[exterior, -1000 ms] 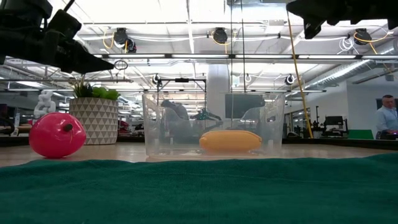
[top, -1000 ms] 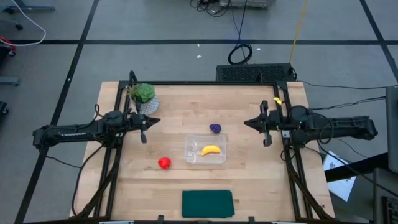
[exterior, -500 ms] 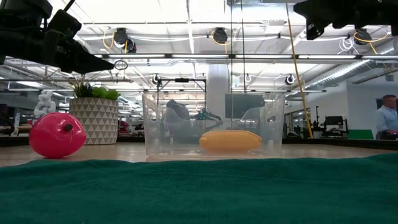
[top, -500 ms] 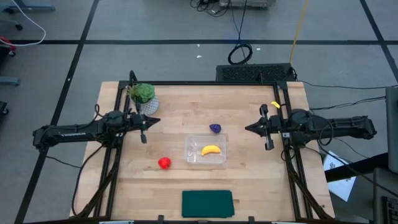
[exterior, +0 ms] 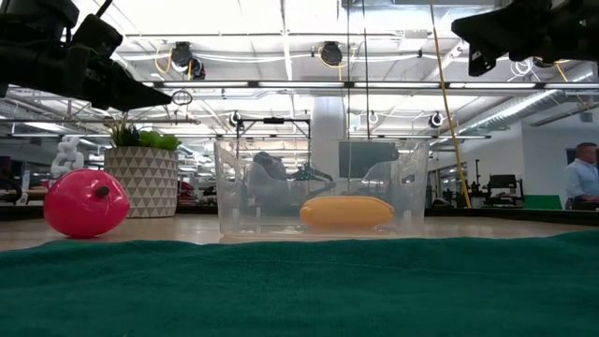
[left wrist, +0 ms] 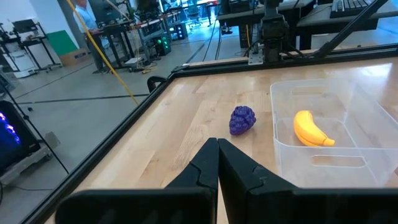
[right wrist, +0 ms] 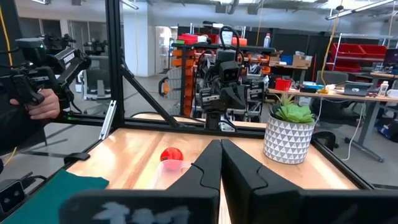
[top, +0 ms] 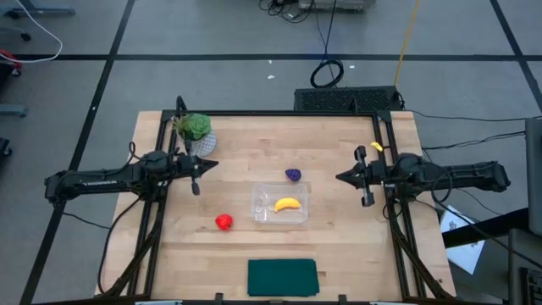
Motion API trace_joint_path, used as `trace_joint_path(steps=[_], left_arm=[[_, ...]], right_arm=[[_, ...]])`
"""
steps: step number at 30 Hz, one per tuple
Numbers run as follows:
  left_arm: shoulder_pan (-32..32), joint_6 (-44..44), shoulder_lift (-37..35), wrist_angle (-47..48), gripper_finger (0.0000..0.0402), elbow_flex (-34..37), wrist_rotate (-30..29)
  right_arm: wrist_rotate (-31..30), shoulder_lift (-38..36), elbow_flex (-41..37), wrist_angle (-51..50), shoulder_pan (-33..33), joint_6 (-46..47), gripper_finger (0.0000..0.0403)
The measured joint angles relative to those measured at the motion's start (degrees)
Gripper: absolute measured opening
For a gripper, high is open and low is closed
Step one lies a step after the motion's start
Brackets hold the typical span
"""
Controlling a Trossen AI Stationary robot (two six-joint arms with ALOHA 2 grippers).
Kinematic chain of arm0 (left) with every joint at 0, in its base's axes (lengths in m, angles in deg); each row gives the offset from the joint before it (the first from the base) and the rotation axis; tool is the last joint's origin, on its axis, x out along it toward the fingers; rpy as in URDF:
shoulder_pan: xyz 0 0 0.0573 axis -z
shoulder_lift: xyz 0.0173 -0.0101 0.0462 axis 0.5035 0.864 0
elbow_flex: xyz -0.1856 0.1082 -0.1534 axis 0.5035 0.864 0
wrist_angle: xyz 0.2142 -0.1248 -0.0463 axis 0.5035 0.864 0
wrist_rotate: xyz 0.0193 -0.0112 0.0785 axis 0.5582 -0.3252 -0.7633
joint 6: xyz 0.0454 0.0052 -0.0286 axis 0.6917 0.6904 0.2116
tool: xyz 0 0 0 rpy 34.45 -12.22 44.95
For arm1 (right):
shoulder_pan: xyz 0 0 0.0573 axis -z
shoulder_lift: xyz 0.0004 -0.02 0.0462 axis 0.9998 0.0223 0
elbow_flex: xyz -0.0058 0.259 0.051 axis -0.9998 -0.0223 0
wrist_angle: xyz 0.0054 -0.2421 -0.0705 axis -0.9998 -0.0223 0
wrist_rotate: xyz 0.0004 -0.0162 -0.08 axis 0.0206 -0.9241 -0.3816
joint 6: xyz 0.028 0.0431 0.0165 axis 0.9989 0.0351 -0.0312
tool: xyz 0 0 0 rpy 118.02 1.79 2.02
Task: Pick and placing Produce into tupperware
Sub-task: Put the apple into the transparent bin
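One of three pieces is in: the banana (top: 288,204) lies inside the tupperware (top: 280,203) at the middle of the table (top: 339,254), on its right half. The red fruit (top: 223,222) and the purple piece (top: 293,174) are both out on the wood, so the step in hand looks like the pause between placements, with a second pick to come.

Both arms hang above the table at its sides, empty. The left gripper (top: 209,164) has its fingers pressed together with nothing between them, as its wrist view shows plainly; the right gripper (top: 341,177) is likewise closed and holds nothing.

The purple piece sits just beyond the far edge of the tupperware, apart from it, between the two grippers and somewhat closer to the right one. The red fruit lies to the left of the tupperware and a little nearer than it, on the left gripper's side, closer to the near edge than that gripper.

Whichever arm goes next must first open its fingers, swing in over its fruit, come down and close on it. The red fruit is round and may roll if nudged off centre. The purple piece is lumpy and close to the clear wall, so the fingers need to straddle it without knocking the tupperware.
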Motion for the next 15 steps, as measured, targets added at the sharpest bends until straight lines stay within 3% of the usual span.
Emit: trace_joint_path(steps=[15], left_arm=[[0.0, -0.2, 0.0, 0.0, 0.0005, 0.0, 0.0]], right_arm=[[-0.1, 0.0, -3.0, 2.1, 0.3, 0.0, 0.0000]])
